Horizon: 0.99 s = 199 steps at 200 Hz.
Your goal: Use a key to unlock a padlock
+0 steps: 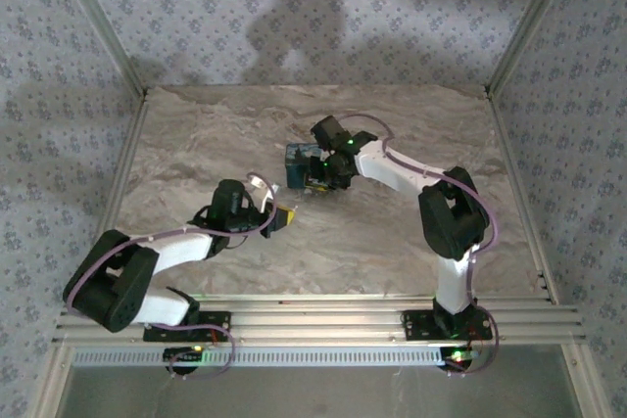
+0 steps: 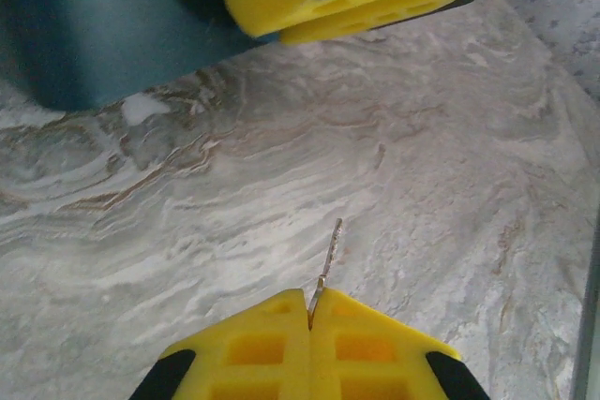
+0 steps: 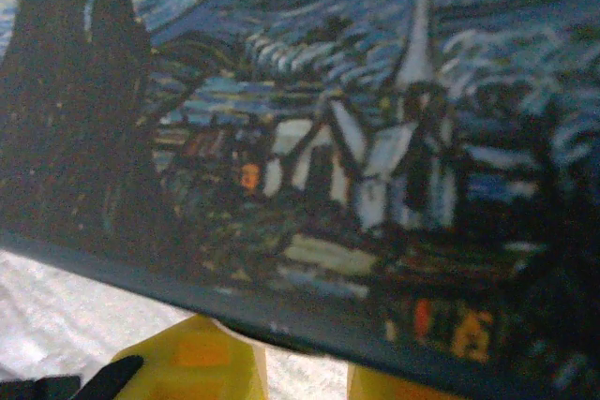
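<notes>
Left end effector clamped on key
I can't read right end effector grip; pinched edge-on, key may twist

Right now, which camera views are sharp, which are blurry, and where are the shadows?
Top external view: fairly dim, with soft dark shadows on the back wall. Left wrist view: the table and the key in the left gripper are sharp; the dark teal shape upper left is blurred. Right wrist view: the printed box is dim and soft.
</notes>
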Each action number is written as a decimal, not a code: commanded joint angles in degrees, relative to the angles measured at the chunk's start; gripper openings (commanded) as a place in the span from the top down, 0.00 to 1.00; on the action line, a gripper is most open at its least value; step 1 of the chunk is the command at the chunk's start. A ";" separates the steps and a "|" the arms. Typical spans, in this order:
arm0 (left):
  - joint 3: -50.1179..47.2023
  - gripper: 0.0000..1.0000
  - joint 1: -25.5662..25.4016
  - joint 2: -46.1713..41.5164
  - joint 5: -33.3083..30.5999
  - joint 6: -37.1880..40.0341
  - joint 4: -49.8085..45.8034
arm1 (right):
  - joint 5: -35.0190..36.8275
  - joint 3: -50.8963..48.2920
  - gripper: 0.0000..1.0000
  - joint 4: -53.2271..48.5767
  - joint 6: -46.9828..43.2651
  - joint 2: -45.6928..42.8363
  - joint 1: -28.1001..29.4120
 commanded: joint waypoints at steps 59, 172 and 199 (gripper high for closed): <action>0.92 1.00 -0.19 9.61 4.48 -2.26 17.06 | -10.72 -1.56 1.00 0.73 2.41 -4.61 -1.96; 2.79 1.00 2.31 17.90 10.00 -10.13 30.25 | -11.08 -2.17 1.00 2.92 2.79 -4.34 -2.39; 4.13 1.00 2.64 19.00 9.76 -10.48 29.98 | -11.14 -2.43 1.00 3.10 2.88 -4.35 -2.38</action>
